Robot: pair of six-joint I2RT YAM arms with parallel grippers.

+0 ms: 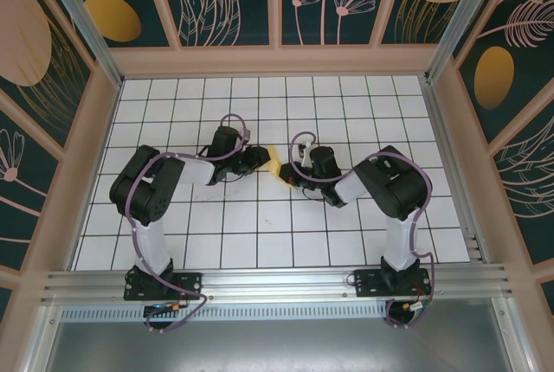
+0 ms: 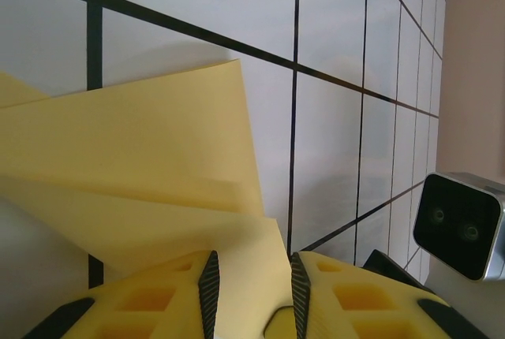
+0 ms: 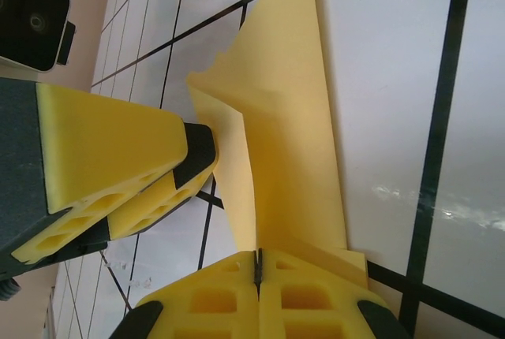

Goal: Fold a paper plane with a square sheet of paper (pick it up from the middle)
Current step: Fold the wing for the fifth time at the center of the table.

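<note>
over tiles [image 3: 394,79], right gripper [image 3: 258,256] pinches paper [image 3: 292,118] (folded).

White tabletop [image 1: 260,234] ruled with thin black grid lines, evenly lit, enclosed by a pale peach frame [image 1: 277,60] and dark teal wall panels [image 1: 303,22] painted with leaves, flowers and orange ovals; a silver rail [image 1: 277,281] along the near edge

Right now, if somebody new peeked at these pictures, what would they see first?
A folded sheet of thin yellow paper, bright in the middle of the white gridded table. The right hand is pinched shut on one edge of it. The left hand reaches in from the other side, with a yellow finger on each side of the paper.
</note>
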